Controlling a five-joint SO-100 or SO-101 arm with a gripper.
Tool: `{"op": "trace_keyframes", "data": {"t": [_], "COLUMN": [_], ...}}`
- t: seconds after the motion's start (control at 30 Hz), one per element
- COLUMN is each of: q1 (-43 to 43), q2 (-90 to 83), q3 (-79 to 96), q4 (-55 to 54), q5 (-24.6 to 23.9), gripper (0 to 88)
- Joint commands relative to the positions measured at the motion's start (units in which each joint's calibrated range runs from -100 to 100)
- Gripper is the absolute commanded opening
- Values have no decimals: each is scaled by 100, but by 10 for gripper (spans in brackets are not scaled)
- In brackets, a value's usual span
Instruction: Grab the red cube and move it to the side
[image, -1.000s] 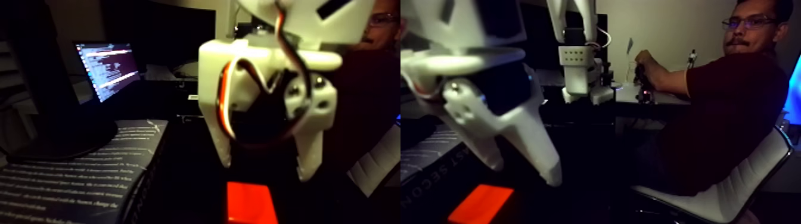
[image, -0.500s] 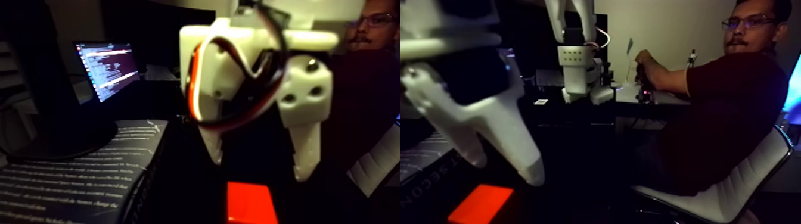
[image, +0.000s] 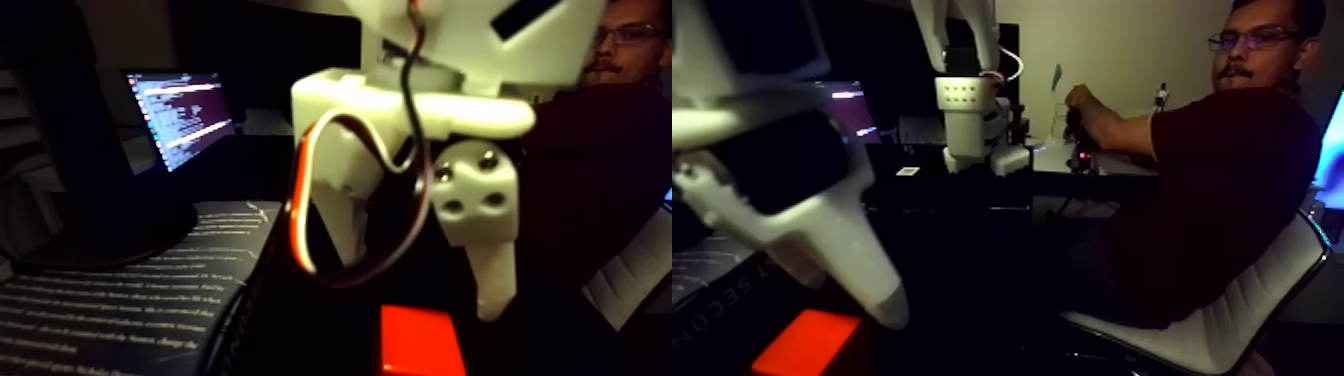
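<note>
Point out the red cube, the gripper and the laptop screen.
red cube (image: 420, 340): fixed view, left half, middle of its lit top face.
gripper (image: 425, 285): fixed view, left half, midway between its white fingertips.
laptop screen (image: 182, 115): fixed view, left half, middle of the lit display.

Room dim. Lit laptop screen (image: 180, 115) on dark desk at left half's rear. Printed book (image: 110, 300) in foreground left. Pale wall (image: 1110, 50) behind seated person (image: 1220, 170) on white chair (image: 1220, 320), right half.

Dim home office: laptop (image: 180, 115), desk chair (image: 1230, 310)
</note>
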Motion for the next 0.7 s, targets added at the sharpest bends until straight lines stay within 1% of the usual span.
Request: {"op": "trace_keyframes", "data": {"t": [0.0, 0.33, 0.63, 0.67], "q1": [-43, -135, -160, -185], "q2": [-8, 9, 68, 127], "q3": [-322, -530, -512, -521], "q4": [9, 69, -75, -151], "q5": [-56, -186, -186, -245], "gripper": [304, 304, 304, 304]}}
